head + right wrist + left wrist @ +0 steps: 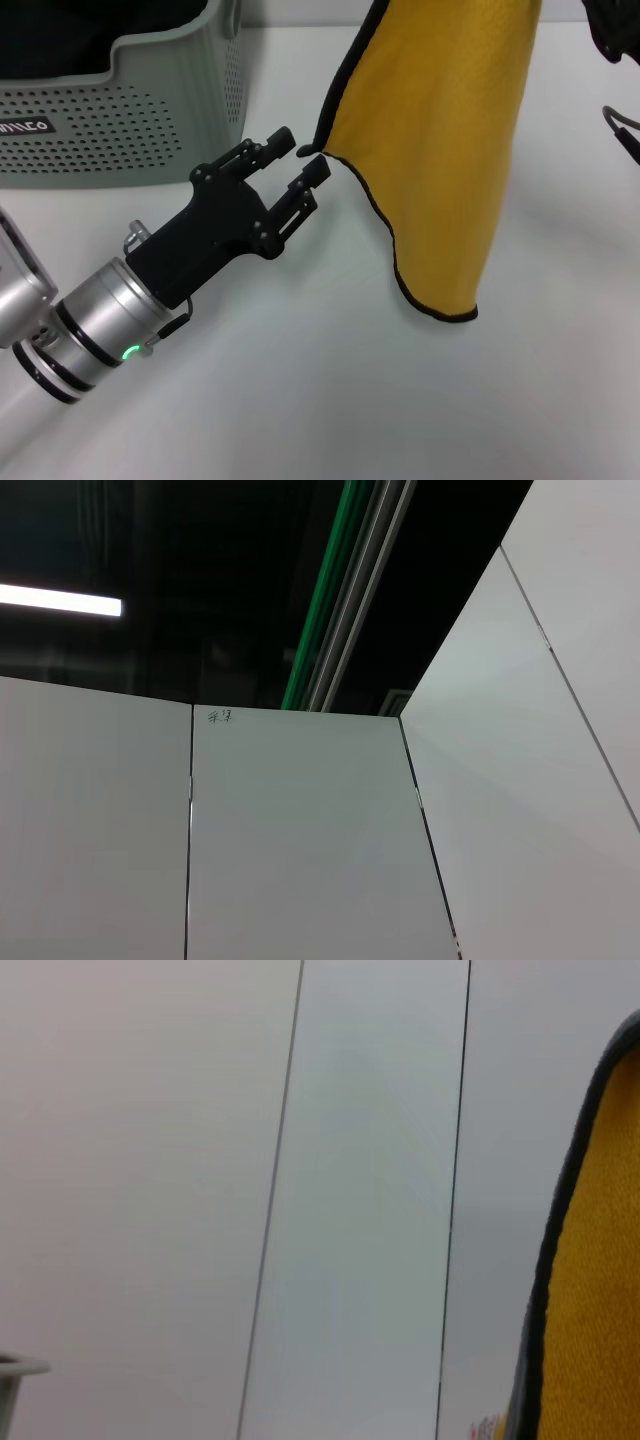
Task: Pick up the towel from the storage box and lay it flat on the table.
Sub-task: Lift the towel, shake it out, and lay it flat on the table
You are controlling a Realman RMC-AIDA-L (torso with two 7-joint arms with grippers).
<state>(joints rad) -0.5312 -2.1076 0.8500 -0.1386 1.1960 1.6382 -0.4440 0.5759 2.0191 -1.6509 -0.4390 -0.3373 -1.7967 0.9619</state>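
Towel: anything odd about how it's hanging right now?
Nothing is damaged. The towel hangs lengthwise, yellow face out, its side edge curling inward, beside the storage box. The left gripper is open at that edge.

The towel shows its yellow-orange face, trimmed along the edge with black stitching; the storage box is pale grey-green, its sides patterned with rows of small dot perforations, and it carries a small black label with white letters; the tabletop is plain white; the left end effector is matt black on a silver wrist with black rings and one small green light.
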